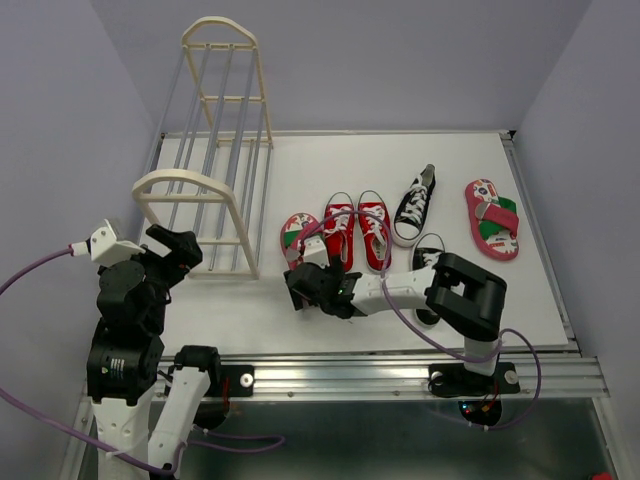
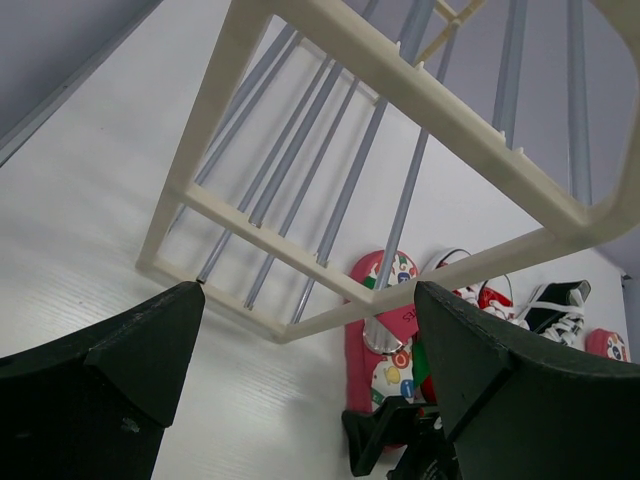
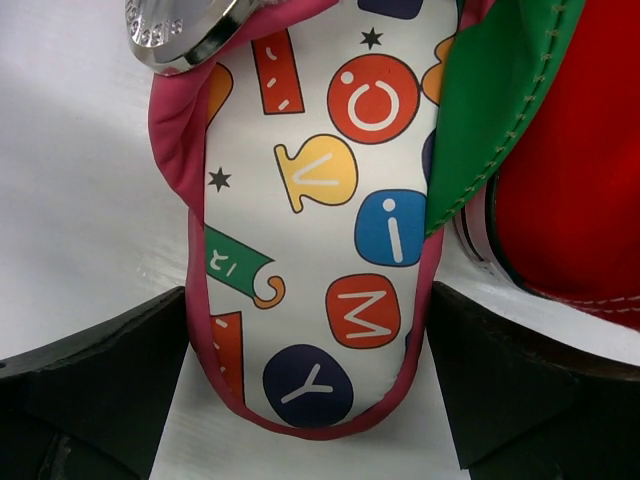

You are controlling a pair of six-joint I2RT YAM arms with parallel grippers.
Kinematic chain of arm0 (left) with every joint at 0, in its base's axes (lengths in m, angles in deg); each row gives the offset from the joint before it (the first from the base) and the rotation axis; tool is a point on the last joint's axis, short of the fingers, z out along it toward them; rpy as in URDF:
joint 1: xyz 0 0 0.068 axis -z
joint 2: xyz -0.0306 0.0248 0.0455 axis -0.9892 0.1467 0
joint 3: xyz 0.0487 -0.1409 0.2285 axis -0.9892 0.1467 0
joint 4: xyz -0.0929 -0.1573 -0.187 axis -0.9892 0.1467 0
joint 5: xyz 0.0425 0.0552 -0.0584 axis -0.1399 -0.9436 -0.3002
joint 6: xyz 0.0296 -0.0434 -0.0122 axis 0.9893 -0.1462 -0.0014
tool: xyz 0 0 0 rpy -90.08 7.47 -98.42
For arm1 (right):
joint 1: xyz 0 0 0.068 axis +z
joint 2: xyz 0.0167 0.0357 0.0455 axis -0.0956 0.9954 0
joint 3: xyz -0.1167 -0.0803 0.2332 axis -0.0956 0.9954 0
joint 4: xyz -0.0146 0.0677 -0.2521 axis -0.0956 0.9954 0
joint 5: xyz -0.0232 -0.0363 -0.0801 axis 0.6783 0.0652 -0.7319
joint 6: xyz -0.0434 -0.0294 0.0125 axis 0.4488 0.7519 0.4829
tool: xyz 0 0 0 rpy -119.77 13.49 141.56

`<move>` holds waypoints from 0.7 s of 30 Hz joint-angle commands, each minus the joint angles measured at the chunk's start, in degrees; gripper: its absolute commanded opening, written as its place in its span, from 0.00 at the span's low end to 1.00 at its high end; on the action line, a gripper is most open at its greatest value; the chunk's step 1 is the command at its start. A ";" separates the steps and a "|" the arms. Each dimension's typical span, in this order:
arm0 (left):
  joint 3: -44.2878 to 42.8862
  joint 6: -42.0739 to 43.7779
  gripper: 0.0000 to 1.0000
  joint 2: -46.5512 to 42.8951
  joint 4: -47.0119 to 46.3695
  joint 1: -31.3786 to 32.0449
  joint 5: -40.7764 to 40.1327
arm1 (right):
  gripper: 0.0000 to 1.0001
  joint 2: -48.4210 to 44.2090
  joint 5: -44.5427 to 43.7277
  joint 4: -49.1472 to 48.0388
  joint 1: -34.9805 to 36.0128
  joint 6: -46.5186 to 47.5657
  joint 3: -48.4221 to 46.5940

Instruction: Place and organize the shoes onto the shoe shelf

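**While one arm waits**

As we read across, the left gripper (image 1: pixel 185 255) hangs open and empty beside the shoe shelf (image 1: pixel 186 176). Right of it, the flip-flop (image 1: pixel 298 235) lies flat on the table (image 1: pixel 500 290), long axis running away from the right gripper (image 3: pixel 308 290) (the nearer one), whose spread, empty jaws flank its heel.

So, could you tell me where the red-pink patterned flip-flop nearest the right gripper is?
Top view, centre: the flip-flop lies between cream shoe shelf and red sneakers, under the open right gripper.
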 commanded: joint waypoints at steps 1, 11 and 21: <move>-0.65 -0.09 0.99 0.26 -0.63 -0.34 -1.35 | 1.00 4.29 -1.44 -1.35 -2.80 1.04 -2.05; -0.12 -0.70 0.99 0.43 -1.50 -0.34 -1.88 | 0.12 3.77 -3.02 -3.46 -4.12 5.68 -0.91; -0.74 -0.17 0.99 -0.09 -2.03 -0.34 -2.58 | 0.01 -13.36 2.17 -24.10 -5.26 16.15 14.28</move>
